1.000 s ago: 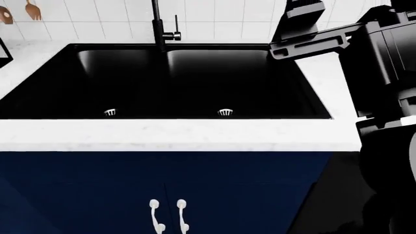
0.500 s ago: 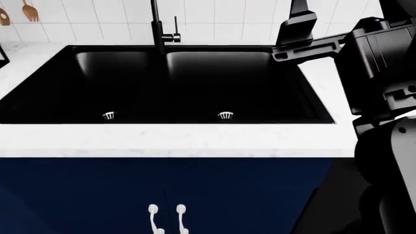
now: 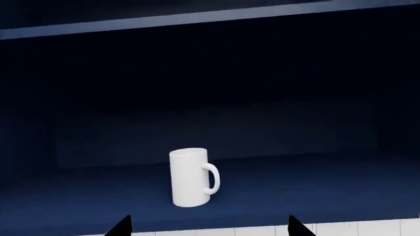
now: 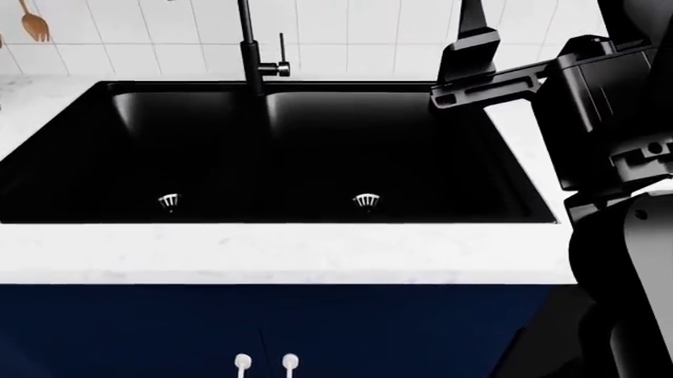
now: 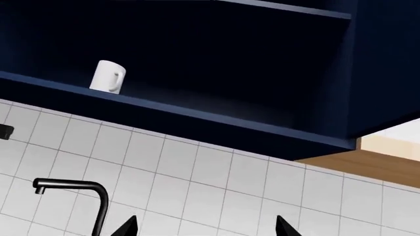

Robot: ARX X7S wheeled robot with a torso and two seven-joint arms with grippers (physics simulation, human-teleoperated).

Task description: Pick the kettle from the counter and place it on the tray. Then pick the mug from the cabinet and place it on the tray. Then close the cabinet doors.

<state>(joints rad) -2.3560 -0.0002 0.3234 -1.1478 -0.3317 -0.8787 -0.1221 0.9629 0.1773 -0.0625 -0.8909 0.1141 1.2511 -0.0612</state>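
The white mug [image 3: 194, 177] stands upright on the dark-blue shelf [image 3: 308, 189] of the open cabinet, handle to one side. My left gripper [image 3: 208, 231] is open in front of it and a little below, with nothing between the fingertips. In the right wrist view the mug [image 5: 108, 76] is small and far off on the cabinet shelf [image 5: 217, 115]. My right gripper [image 5: 206, 230] is open over the white wall tiles, holding nothing. My right arm [image 4: 600, 102] rises at the right of the head view. The white counter [image 4: 284, 252] runs along the front. Kettle and tray are out of view.
A black double sink [image 4: 273, 150] is set into the counter, with a black faucet [image 4: 252, 47] behind it; the faucet [image 5: 75, 187] also shows in the right wrist view. Lower navy cabinet doors with white handles [image 4: 265, 364] are below. A wooden spoon [image 4: 35, 24] hangs at far left.
The head view has shifted: sink and counter sit lower in the picture and the lower cabinet handles have slid to the bottom edge. The right arm has moved slightly left.
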